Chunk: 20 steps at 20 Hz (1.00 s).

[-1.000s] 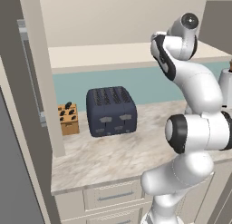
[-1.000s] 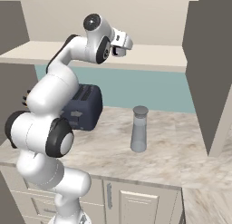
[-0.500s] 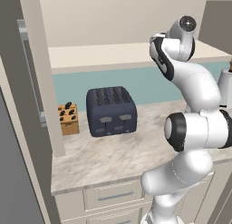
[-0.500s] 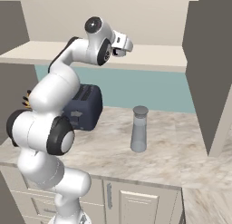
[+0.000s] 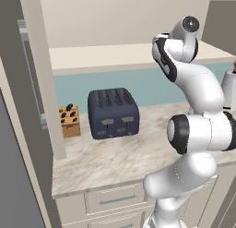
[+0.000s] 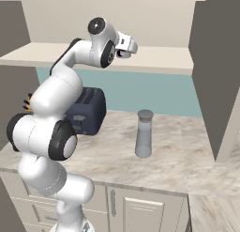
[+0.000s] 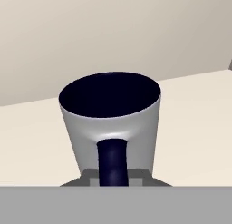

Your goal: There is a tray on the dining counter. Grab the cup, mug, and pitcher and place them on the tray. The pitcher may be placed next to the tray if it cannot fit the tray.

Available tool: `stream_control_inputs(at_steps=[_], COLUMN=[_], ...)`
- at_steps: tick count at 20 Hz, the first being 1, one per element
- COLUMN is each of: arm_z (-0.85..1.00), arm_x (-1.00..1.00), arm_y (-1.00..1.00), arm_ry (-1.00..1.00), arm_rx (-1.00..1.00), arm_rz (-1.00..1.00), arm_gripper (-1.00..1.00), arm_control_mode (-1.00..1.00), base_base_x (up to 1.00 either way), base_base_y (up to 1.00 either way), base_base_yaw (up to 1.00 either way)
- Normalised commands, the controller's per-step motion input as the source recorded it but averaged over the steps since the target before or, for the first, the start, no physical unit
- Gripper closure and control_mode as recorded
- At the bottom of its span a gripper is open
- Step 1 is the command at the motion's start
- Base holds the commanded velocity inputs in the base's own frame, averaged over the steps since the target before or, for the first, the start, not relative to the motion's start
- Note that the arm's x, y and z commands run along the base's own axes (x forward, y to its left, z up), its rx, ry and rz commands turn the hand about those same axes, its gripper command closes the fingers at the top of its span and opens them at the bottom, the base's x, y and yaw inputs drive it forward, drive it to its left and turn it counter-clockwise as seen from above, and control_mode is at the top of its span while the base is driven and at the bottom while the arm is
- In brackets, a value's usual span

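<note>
The mug (image 7: 111,123) stands on a pale shelf, close in front of the hand, with grey outer walls, a dark inside and a dark handle turned toward the camera. My gripper (image 7: 113,177) is shut on that handle, low at the frame's bottom. From the right base view the gripper (image 6: 132,47) reaches over the high shelf (image 6: 159,57). The pitcher (image 6: 143,134), tall, grey and lidded, stands upright on the marble counter right of the toaster, and the arm hides nearly all of it in the left base view. The tray, cup and dining counter are out of view.
A dark toaster (image 5: 113,112) and a wooden knife block (image 5: 69,121) sit at the back of the marble counter (image 5: 106,162). A cabinet side panel (image 6: 218,76) stands to the right of the pitcher. Drawers and doors run below the counter.
The gripper's jaws have closed on the mug's handle. The arm has hardly moved and the pitcher stands where it was.
</note>
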Motion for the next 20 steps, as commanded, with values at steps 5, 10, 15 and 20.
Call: stream_control_inputs(at_steps=[5, 10, 15, 20], arm_z=[0.00, 0.00, 0.00, 0.06], arm_x=[-0.29, -0.82, -1.00, -0.82], arm_y=[0.00, 0.00, 0.00, 0.00], arm_ry=[-0.06, -0.14, -0.08, 0.01], arm_rx=[0.00, 0.00, 0.00, 0.00], arm_rz=[0.00, 0.00, 0.00, 0.00], arm_gripper=[1.00, 1.00, 1.00, 1.00], arm_control_mode=[-1.00, -1.00, -1.00, -1.00], base_base_x=[0.00, 0.00, 0.00, 0.00], base_base_y=[0.00, 0.00, 0.00, 0.00], base_base_yaw=[0.00, 0.00, 0.00, 0.00])
